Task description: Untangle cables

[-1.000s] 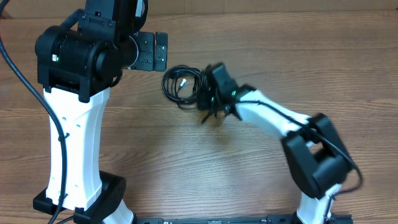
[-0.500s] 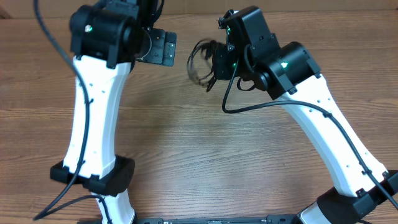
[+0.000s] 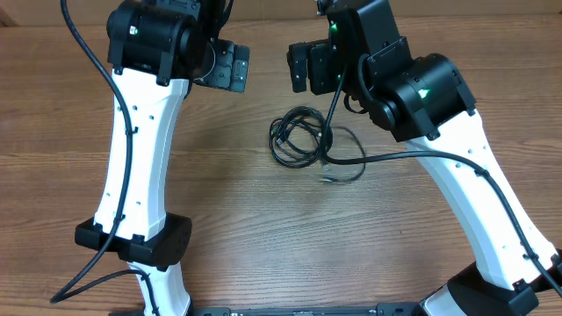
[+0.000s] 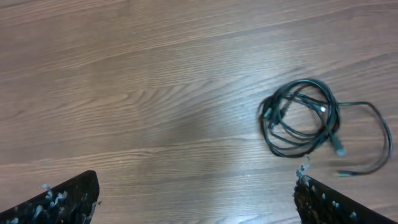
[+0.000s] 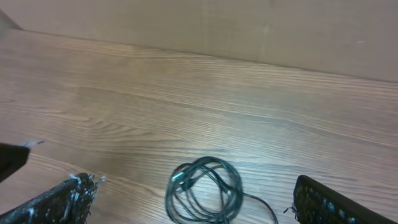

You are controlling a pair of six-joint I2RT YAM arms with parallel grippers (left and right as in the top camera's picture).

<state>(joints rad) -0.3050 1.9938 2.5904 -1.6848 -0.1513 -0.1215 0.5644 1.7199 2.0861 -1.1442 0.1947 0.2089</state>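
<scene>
The cables [image 3: 297, 140] lie on the wooden table as one tangled coil of thin black cords, with a loose loop [image 3: 353, 167] trailing to the right and a small silvery plug end [image 3: 327, 178] near it. My right gripper [image 3: 307, 67] hangs open above and behind the coil, holding nothing. In the right wrist view the cables [image 5: 202, 190] sit on the table between the spread fingers [image 5: 339, 204]. My left gripper [image 3: 233, 68] is open, up and to the left of the coil. The left wrist view has the cables [image 4: 301, 118] to the right.
Wooden table [image 3: 219, 202] all round. A thicker black wire [image 3: 386, 156] fixed to the right arm hangs down next to the coil. Both white arm columns [image 3: 140, 158] stand at the sides. A cardboard wall [image 5: 249, 28] lines the back.
The right gripper, which held the bundle lifted, has opened. The cables have dropped onto the table and spread out. The left arm has barely moved.
</scene>
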